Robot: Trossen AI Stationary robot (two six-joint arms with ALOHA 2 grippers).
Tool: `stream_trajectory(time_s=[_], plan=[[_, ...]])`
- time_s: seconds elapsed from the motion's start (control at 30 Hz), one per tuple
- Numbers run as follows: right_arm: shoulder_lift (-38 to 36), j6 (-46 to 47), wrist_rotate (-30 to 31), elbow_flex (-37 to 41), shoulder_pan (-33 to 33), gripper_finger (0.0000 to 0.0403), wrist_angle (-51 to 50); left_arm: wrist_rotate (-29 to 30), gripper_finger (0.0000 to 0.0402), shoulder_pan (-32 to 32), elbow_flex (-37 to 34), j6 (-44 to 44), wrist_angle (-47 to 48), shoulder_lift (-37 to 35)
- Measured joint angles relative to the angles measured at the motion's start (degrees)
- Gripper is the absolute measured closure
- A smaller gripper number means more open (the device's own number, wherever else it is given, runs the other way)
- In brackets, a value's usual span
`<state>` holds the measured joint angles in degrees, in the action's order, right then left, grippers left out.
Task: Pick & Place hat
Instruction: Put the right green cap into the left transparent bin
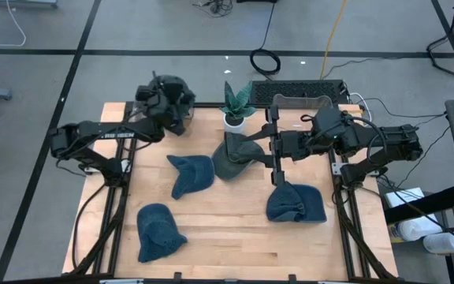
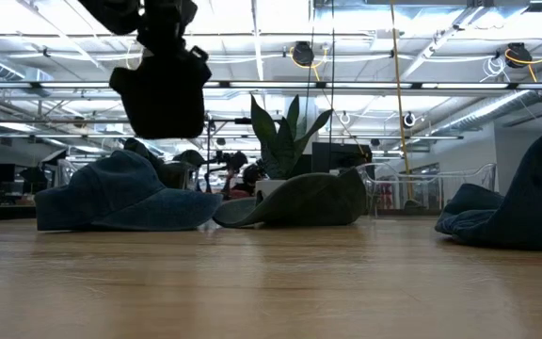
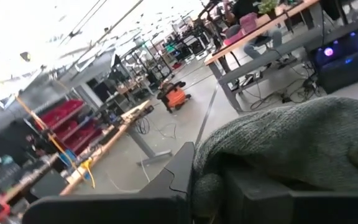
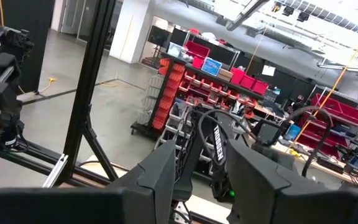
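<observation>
We see grey-green hat [image 3: 303, 143] clamped in left gripper [image 1: 172, 106], raised above counter's far left corner; hat fabric bulges over and between closed fingers [image 3: 179, 171], filling lower right of left wrist view. On counter [image 1: 235, 237]: olive hat [image 1: 233, 154] at centre near far edge, just beside potted plant [image 1: 236, 106]; blue hat [image 1: 191, 173] left of it; another blue hat [image 1: 159, 231] by near left corner; third blue hat [image 1: 295, 203] toward right edge. Right gripper [image 1: 278, 142] hovers right of olive hat, fingers [image 4: 157, 174] parted, holding nothing.
</observation>
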<state>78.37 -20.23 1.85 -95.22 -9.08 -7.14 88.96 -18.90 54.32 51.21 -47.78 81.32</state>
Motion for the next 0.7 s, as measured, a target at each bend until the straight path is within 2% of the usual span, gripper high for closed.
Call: stream_trajectory(time_s=[0.27,0.47,0.63,0.7], plan=[[0.00,-1.37,0.04,0.00,0.00,0.0273,0.02,0.97,0.0362,-0.21,-5.38,-3.34,0.14,-0.10],[0.00,-1.48,0.06,0.00,0.49,0.0273,0.02,1.10,0.0362,0.88,-5.89,-2.75,0.14,-0.41],[0.00,-1.51,4.87,0.00,0.74,0.0273,-0.02,1.08,0.0360,0.92,-5.89,-1.36,1.96,-0.46],[0.00,-1.49,5.94,0.00,0.74,0.0273,-0.02,1.08,0.0335,1.26,-5.89,-0.70,2.62,-0.46]])
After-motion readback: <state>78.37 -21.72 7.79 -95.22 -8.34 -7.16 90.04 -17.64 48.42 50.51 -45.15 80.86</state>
